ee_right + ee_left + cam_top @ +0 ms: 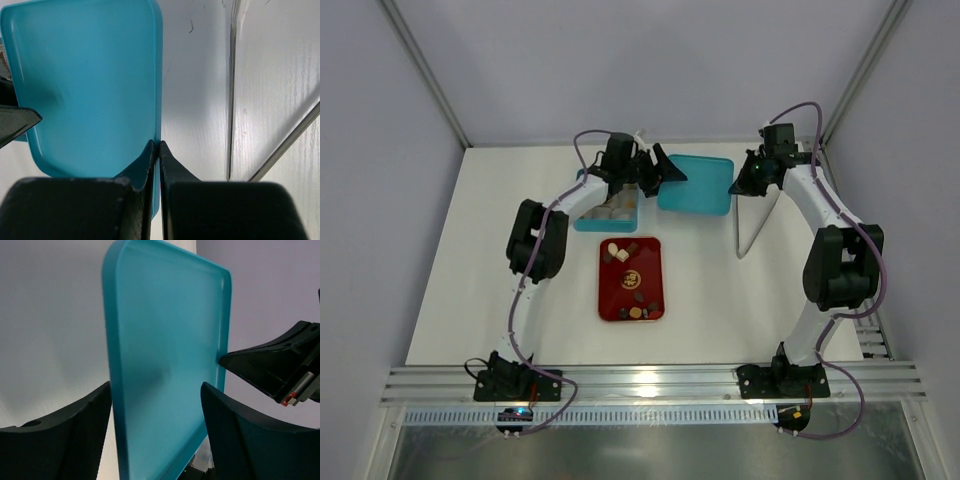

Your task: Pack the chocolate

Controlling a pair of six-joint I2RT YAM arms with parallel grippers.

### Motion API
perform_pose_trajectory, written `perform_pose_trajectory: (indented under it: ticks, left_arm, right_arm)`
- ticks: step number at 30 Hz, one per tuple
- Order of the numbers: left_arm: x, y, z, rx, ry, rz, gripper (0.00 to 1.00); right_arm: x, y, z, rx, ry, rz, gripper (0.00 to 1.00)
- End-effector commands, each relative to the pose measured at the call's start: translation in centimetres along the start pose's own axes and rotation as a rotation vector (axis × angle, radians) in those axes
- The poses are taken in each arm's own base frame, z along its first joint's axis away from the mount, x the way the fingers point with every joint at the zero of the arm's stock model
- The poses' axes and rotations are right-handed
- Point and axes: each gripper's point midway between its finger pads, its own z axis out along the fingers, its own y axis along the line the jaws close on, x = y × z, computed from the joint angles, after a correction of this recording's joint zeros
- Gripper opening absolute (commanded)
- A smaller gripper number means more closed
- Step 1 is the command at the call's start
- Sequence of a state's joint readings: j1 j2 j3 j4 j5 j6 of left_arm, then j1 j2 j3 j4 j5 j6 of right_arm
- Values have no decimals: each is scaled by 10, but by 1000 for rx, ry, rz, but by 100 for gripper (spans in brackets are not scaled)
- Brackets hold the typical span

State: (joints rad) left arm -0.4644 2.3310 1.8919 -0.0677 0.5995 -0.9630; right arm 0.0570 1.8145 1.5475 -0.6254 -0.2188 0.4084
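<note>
The chocolate (638, 310) lies as small brown, tan and cream pieces scattered on a red tray (605, 290) in the middle of the table. Behind it a teal lid (695, 183) is held between both arms. My right gripper (738, 185) is shut on the lid's right rim; the right wrist view shows the right gripper (156, 144) pinching the lid (85, 85) there. My left gripper (665, 172) is open at the lid's left side. In the left wrist view the lid (165, 355) stands between the spread fingers (65, 440) of the left gripper (156, 385).
A teal box (588, 222) with pale paper cups inside sits under my left arm, left of the lid. Metal tongs (755, 225) lie on the table at the right, also in the right wrist view as the tongs (230, 90). Grey walls enclose the table.
</note>
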Motion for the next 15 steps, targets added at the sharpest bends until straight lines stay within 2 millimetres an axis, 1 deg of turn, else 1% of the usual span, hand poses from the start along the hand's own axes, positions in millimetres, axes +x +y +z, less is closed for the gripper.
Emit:
perform_pose_trajectory:
  ticks: [1, 2, 3, 4, 5, 7, 9, 10, 12, 13, 15]
  left_arm:
    - [-6, -40, -4, 163, -22, -21, 68]
    - [-1, -34, -3, 164, -15, -41, 65]
    - [-1, -38, -5, 179, -15, -48, 62]
    - [-1, -42, -7, 203, -19, -59, 54]
    - [4, -38, -7, 203, -9, -73, 51]
    - [5, -45, -13, 218, -10, -70, 43]
    - [9, -43, -15, 213, -5, -76, 38]
    - [10, -47, -19, 218, -5, -72, 33]
    - [13, -47, -22, 219, 4, -74, 28]
    - [14, -48, -24, 219, 5, -75, 22]
    - [15, -54, -29, 226, 3, -69, 17]
  right_arm:
    - [-15, 23, -20, -88, -71, 1, 4]
    - [-15, 25, -19, -96, -72, 0, 4]
    - [-15, 24, -19, -97, -73, 1, 4]
    - [-14, 24, -20, -95, -72, 2, 4]
    - [-14, 25, -20, -97, -73, 0, 4]
    - [-13, 24, -21, -95, -76, -2, 4]
    - [-13, 25, -22, -96, -80, -4, 4]
    - [-12, 24, -22, -95, -78, -3, 4]
    - [-10, 24, -22, -93, -77, -8, 4]
    - [-10, 25, -23, -95, -79, -11, 4]
    - [-6, 28, -23, -98, -76, -21, 4]
